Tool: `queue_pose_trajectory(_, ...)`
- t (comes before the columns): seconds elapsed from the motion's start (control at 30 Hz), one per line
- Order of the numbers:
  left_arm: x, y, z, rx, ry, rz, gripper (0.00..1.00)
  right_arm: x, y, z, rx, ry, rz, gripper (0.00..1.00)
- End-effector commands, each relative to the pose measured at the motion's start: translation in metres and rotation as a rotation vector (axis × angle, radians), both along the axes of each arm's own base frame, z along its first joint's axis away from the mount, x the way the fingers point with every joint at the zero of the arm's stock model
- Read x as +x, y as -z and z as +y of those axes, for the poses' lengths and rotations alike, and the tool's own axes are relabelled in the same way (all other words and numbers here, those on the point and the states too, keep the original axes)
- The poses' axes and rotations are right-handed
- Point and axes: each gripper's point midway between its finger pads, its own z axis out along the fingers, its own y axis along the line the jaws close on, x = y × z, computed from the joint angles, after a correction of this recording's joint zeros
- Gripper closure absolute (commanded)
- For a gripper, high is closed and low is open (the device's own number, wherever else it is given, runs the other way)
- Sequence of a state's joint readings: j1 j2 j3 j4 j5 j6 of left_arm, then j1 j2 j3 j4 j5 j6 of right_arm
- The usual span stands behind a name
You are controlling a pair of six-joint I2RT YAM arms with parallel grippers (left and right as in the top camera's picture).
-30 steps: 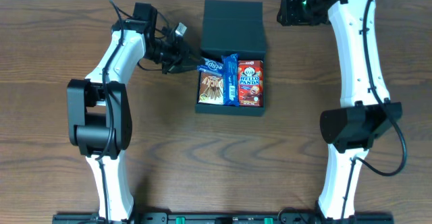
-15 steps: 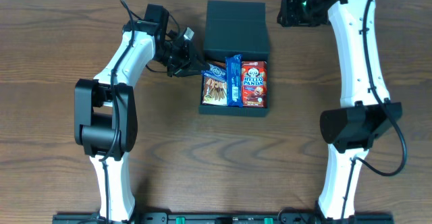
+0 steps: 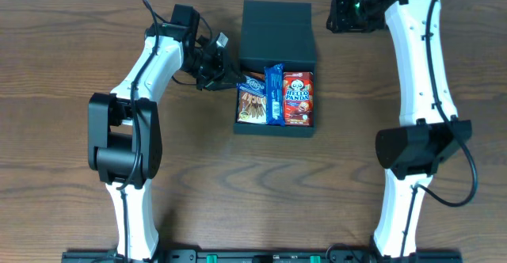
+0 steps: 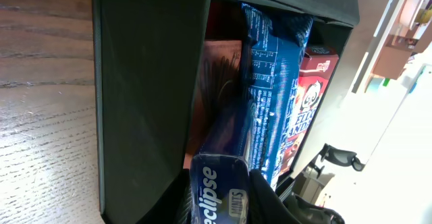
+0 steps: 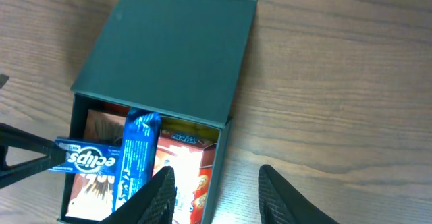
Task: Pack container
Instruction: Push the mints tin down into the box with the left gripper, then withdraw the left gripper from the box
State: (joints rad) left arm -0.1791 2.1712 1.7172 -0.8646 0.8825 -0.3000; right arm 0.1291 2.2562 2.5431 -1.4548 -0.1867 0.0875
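Overhead, the container (image 3: 276,29) sits at the worktop's 12 o'clock with its lid flap laid back. The left hand (image 3: 228,76) clamps an Eclipse packet (image 3: 252,80) over its 10 o'clock corner, seemingly to slot it beside the snacks. The left wrist view shows that packet (image 4: 219,191) pinched at the rim of the container (image 4: 148,82). The right wrist view has the right hand (image 5: 217,187) spread and empty at the box's 2 o'clock, likely parked out of the way.

Blue pack (image 5: 88,160): "eclipse" (white lettering). Red box (image 3: 297,98): "HELLO PANDA".
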Motion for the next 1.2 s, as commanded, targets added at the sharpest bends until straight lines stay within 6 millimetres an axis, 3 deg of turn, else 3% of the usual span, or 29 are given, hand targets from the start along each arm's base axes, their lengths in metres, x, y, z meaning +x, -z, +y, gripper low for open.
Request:
queue_pose_trajectory(0.0,0.002,-0.006,0.003,0.045,-0.017,-0.012,0.94,-0.002,-0.005,0.0,-0.002,-0.021,-0.012,0.6)
queue_pose_trajectory(0.1,0.004,-0.017,0.003,0.045,0.023,-0.09,0.94,-0.002,-0.005,0.0,-0.005,-0.028,-0.014,0.6)
queue_pose_trajectory(0.3,0.01,-0.06,0.004,0.061,0.285,-0.48,0.94,-0.002,-0.005,-0.001,-0.011,-0.04,-0.018,0.59)
queue_pose_trajectory(0.4,-0.005,-0.082,0.004,0.036,0.502,-0.684,0.94,-0.003,-0.005,-0.001,-0.011,-0.04,-0.012,0.59)
queue_pose_trajectory(0.53,-0.028,-0.1,-0.006,-0.084,0.656,-0.791,0.94,-0.006,-0.003,-0.001,-0.012,-0.041,0.002,0.59)
queue_pose_trajectory(0.67,-0.043,-0.096,-0.01,-0.09,0.76,-0.824,0.94,-0.011,-0.002,-0.002,-0.023,-0.061,0.016,0.59)
queue_pose_trajectory(0.9,-0.055,-0.072,-0.03,0.029,0.99,-0.891,0.94,-0.02,-0.002,-0.004,-0.046,-0.114,0.033,0.59)
queue_pose_trajectory(1.03,-0.058,-0.046,-0.031,0.175,1.127,-0.866,0.94,-0.023,-0.011,-0.005,-0.049,-0.122,0.015,0.59)
queue_pose_trajectory(1.17,-0.057,-0.039,-0.027,0.24,1.19,-0.872,0.94,-0.027,-0.019,-0.005,-0.047,-0.122,0.0,0.58)
